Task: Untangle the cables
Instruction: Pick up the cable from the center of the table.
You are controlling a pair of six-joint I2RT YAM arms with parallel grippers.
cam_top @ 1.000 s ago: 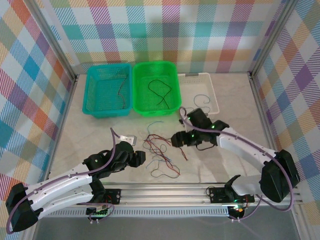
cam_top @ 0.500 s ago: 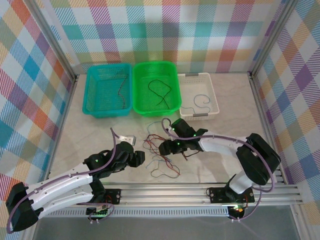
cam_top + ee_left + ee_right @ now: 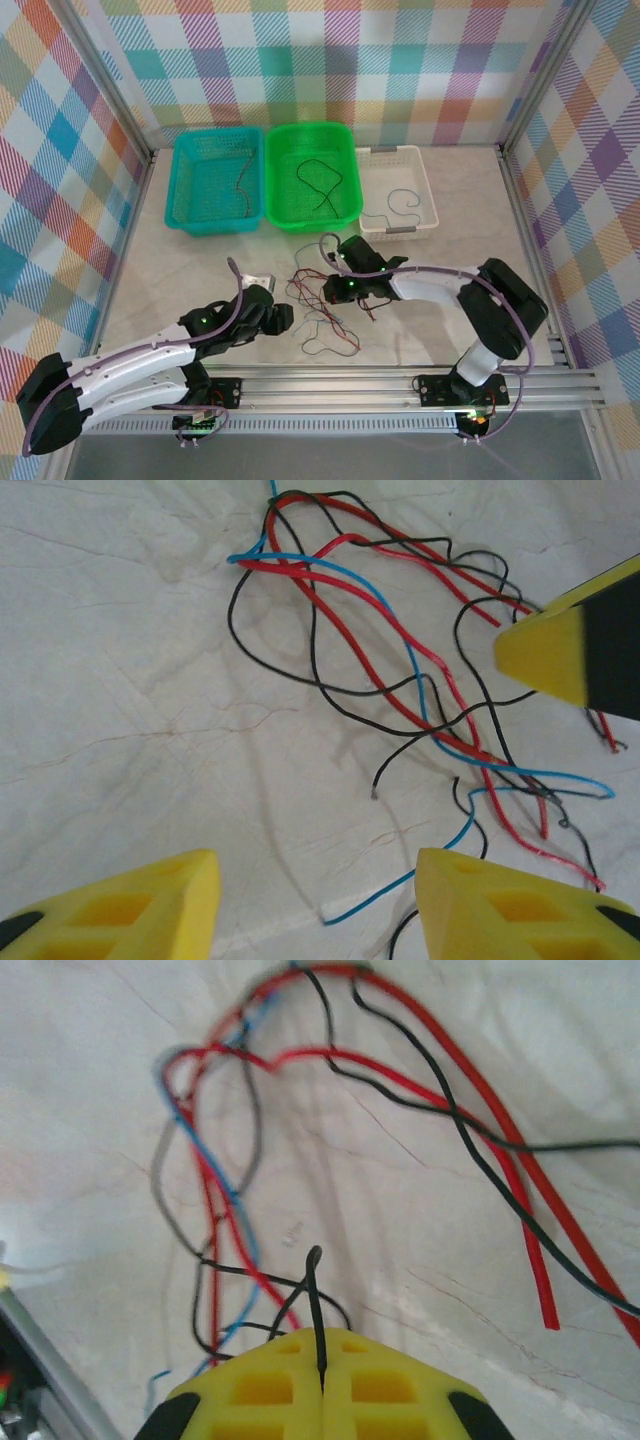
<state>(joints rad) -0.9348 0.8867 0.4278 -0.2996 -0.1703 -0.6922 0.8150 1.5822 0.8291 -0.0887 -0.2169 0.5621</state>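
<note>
The cables (image 3: 318,305) lie as a loose tangle of red, black and blue wires on the table between the two arms. My right gripper (image 3: 331,291) is at the tangle's upper right, and in the right wrist view it (image 3: 322,1350) is shut on a black cable (image 3: 315,1295) that sticks out from between the pads. My left gripper (image 3: 284,316) sits at the tangle's left edge. In the left wrist view it (image 3: 315,880) stands open over bare table, with a blue cable end (image 3: 345,910) lying between its fingers and the tangle (image 3: 400,680) just ahead.
At the back stand a teal basket (image 3: 180,190) with a brownish wire, a green basket (image 3: 310,128) with a black wire, and a white basket (image 3: 428,190) with a blue wire. A metal rail (image 3: 330,385) runs along the near edge.
My right gripper has swung left and down onto the tangle and has shut on a black cable. The left arm has barely shifted.
</note>
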